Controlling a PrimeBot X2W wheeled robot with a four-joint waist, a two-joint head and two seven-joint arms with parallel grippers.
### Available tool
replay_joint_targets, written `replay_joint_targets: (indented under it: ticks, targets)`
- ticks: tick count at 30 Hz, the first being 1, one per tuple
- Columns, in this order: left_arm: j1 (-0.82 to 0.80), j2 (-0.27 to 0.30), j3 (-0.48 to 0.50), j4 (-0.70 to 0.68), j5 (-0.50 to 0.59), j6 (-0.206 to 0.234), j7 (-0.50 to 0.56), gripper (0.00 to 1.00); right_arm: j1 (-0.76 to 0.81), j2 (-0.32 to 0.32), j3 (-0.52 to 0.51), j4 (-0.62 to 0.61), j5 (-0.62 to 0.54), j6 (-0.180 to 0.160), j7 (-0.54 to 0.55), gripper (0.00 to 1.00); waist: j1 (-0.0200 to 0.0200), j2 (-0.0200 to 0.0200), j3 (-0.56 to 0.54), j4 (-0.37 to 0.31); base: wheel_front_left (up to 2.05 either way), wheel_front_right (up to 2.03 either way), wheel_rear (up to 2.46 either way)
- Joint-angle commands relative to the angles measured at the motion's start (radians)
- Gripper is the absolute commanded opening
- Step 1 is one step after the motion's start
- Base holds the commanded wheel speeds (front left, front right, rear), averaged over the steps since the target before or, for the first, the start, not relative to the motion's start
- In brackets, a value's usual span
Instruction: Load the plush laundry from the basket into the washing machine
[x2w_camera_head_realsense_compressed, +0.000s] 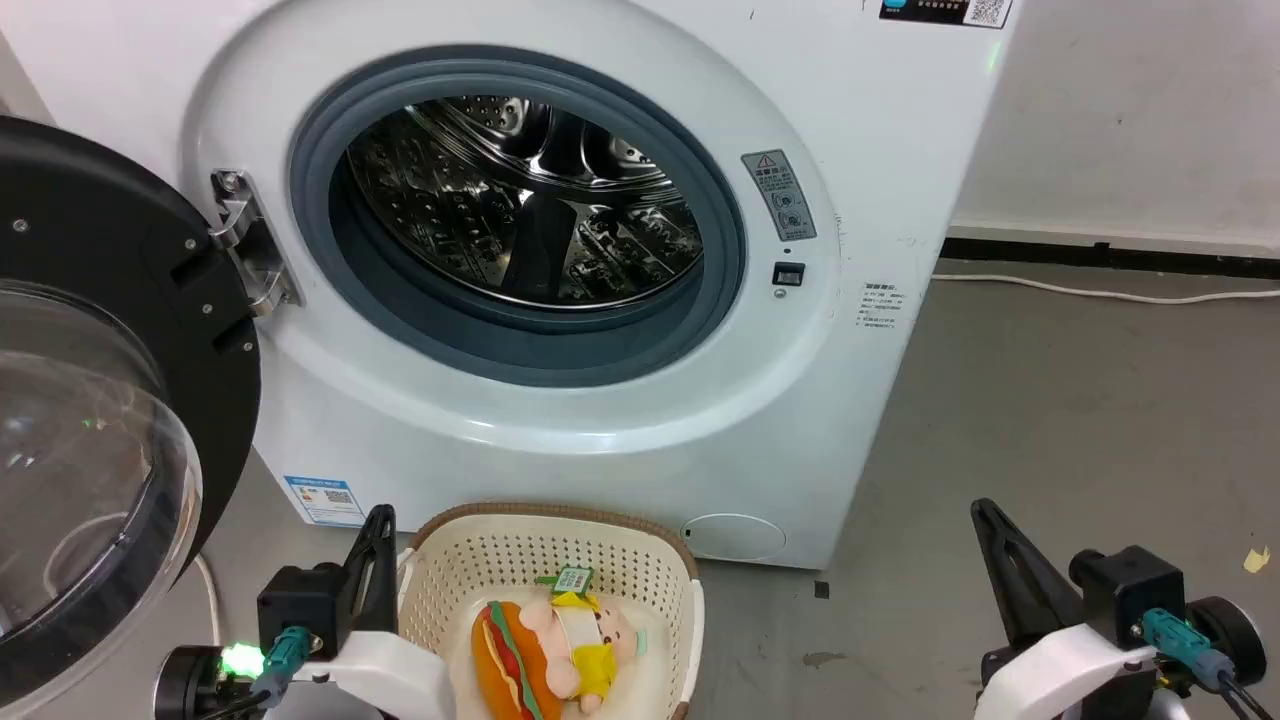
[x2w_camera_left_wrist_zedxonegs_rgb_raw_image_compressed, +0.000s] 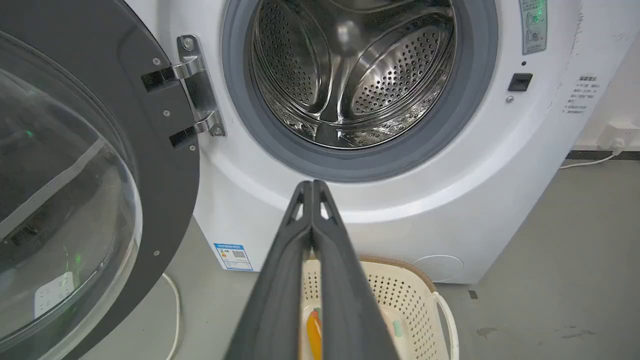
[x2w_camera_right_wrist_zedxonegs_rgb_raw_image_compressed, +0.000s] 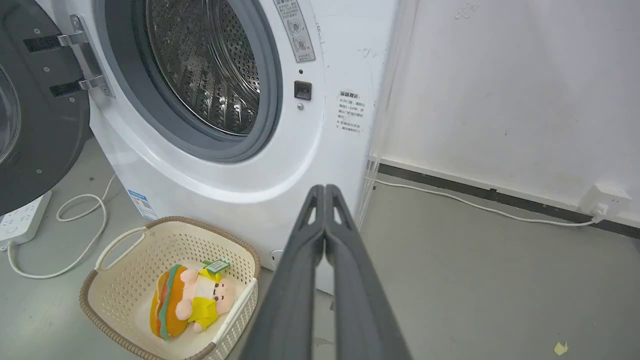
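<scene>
Both closed, empty: left hand (x2w_camera_head_realsense_compressed: 380, 518) just beside basket (x2w_camera_head_realsense_compressed: 560, 511) rim, right hand (x2w_camera_head_realsense_compressed: 985, 510) over floor (x2w_camera_head_realsense_compressed: 1050, 420); washing machine (x2w_camera_head_realsense_compressed: 880, 200) door (x2w_camera_head_realsense_compressed: 100, 230) open.

Porthole (x2w_camera_head_realsense_compressed: 520, 335) of washing machine (x2w_camera_head_realsense_compressed: 600, 460) stands wide open, steel drum (x2w_camera_head_realsense_compressed: 450, 200) clear behind it: free way in for me. Door (x2w_camera_head_realsense_compressed: 100, 250) swung out on my left, bulging toward me, walls off that flank beside my left claw (x2w_camera_head_realsense_compressed: 382, 520). Basket (x2w_camera_head_realsense_compressed: 560, 555) on floor (x2w_camera_head_realsense_compressed: 1050, 420) close before machine front, open on top, plush toy (x2w_camera_head_realsense_compressed: 560, 650) reachable from above. Left claw just beside basket's left rim. Broad bare floor around my right claw (x2w_camera_head_realsense_compressed: 988, 515); white cable (x2w_camera_head_realsense_compressed: 1100, 292) along wall (x2w_camera_head_realsense_compressed: 1100, 120), well apart.
</scene>
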Motion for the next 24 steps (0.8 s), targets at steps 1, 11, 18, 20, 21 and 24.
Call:
replay_joint_targets:
  ticks: [1,11,18,20,21,24]
  targets:
    - [-0.015,0.0,0.0,-0.004,0.003,-0.004,0.0,0.0,-0.012,0.0,0.0,-0.004,-0.006,-0.001,0.001,0.0,0.0,0.0,0.0,0.0,0.0,0.0,0.0]
    - [-0.015,0.0,0.0,-0.004,0.003,-0.004,0.0,0.0,-0.012,0.0,0.0,-0.004,-0.006,-0.001,0.001,0.0,0.0,0.0,0.0,0.0,0.0,0.0,0.0]
    - [-0.015,0.0,0.0,-0.004,0.003,-0.004,0.0,0.0,-0.012,0.0,0.0,-0.004,-0.006,-0.001,0.001,0.0,0.0,0.0,0.0,0.0,0.0,0.0,0.0]
    - [-0.015,0.0,0.0,-0.004,0.003,-0.004,0.0,0.0,-0.012,0.0,0.0,-0.004,-0.006,-0.001,0.001,0.0,0.0,0.0,0.0,0.0,0.0,0.0,0.0]
    - [-0.015,0.0,0.0,-0.004,0.003,-0.004,0.0,0.0,-0.012,0.0,0.0,-0.004,-0.006,-0.001,0.001,0.0,0.0,0.0,0.0,0.0,0.0,0.0,0.0]
    - [-0.015,0.0,0.0,-0.004,0.003,-0.004,0.0,0.0,-0.012,0.0,0.0,-0.004,-0.006,-0.001,0.001,0.0,0.0,0.0,0.0,0.0,0.0,0.0,0.0]
